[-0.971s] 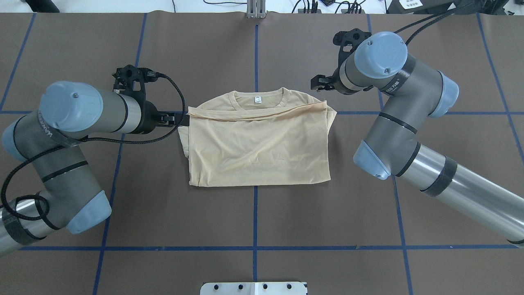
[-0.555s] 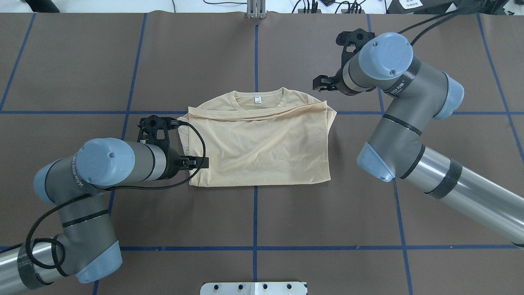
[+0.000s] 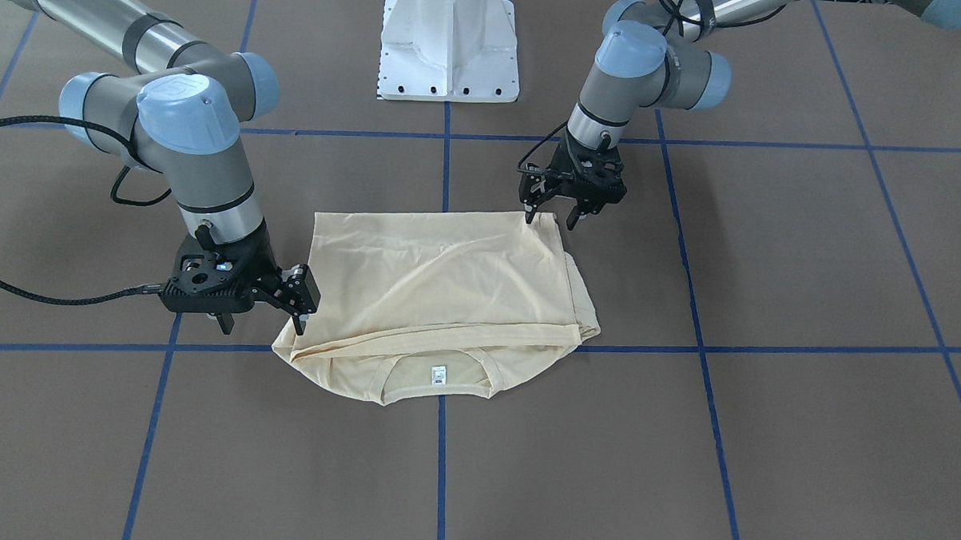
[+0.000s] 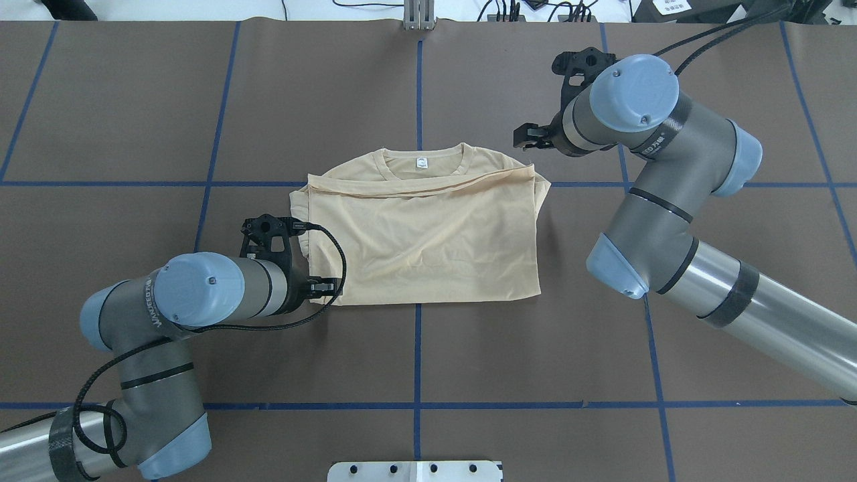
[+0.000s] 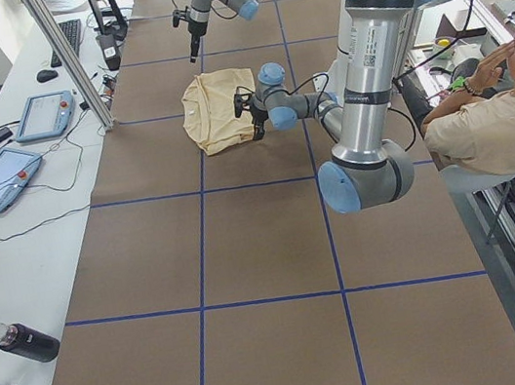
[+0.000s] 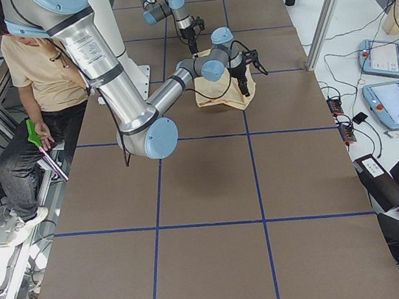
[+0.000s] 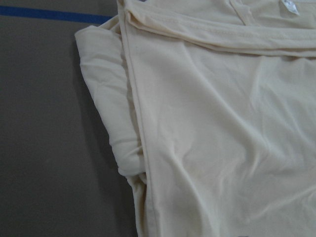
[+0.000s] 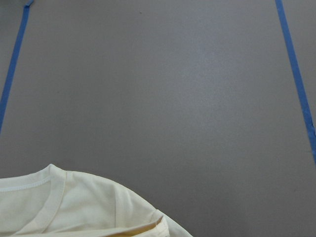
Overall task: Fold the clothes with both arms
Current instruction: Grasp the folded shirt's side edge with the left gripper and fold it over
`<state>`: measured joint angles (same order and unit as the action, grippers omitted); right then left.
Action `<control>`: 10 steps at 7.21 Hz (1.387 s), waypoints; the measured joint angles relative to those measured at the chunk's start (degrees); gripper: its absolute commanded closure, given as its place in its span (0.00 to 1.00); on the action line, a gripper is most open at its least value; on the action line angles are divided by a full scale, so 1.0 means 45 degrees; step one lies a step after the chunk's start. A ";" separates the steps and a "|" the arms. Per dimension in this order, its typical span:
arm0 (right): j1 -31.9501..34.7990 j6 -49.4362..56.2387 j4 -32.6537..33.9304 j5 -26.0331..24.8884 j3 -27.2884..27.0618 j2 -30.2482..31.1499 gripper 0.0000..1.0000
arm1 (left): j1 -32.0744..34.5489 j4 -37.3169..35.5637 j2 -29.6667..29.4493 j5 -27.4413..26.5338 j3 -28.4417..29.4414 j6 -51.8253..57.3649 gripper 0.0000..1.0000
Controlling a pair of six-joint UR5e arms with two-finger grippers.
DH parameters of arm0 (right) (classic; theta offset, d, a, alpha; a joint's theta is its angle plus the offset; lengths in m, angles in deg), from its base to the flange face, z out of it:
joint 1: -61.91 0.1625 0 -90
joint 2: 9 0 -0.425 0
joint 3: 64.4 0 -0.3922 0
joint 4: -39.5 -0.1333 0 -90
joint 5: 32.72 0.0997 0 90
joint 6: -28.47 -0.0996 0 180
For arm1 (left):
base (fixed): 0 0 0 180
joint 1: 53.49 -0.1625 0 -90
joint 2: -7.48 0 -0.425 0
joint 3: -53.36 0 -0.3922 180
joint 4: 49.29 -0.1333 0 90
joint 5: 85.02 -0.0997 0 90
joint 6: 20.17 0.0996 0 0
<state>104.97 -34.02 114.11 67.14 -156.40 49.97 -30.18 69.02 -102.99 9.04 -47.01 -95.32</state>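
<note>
Shirt (image 4: 422, 234): lying half-folded on table (image 4: 134, 100), between my grippers. Left gripper (image 3: 548, 220) hovering at shirt's hem corner, right gripper (image 4: 517, 137) beside collar corner. My fingers spread, empty on both. Risk: pinching top layer only, fold skewing.

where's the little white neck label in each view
Front-facing: neck label low centre, below the fold.
Overhead: neck label upper centre, inside the collar.
Left wrist: neck label at top right edge.
Right wrist: not in it.
Side views: too small to tell.
Shared landmark: the collar.
</note>
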 measured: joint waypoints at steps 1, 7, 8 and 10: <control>0.0000 0.0000 0.0000 -0.0001 -0.0001 0.0000 0.00 | -0.0029 0.0009 -0.0011 -0.0002 0.0020 -0.0011 1.00; -0.0047 -0.0001 0.0000 -0.0023 0.0015 0.0010 0.00 | 0.0232 -0.0028 0.0288 -0.0033 -0.0148 0.0483 1.00; -0.0053 0.0004 0.0000 -0.0026 0.0021 0.0003 0.00 | 0.0688 -0.0026 0.0389 -0.0030 -0.0049 0.1232 1.00; -0.0058 0.0017 0.0000 -0.0027 0.0031 0.0001 0.00 | 0.2243 -0.0006 0.0399 0.0012 0.0597 0.3097 1.00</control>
<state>104.71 -33.94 114.11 67.02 -156.26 49.98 -20.09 69.00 -101.20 9.09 -44.33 -81.38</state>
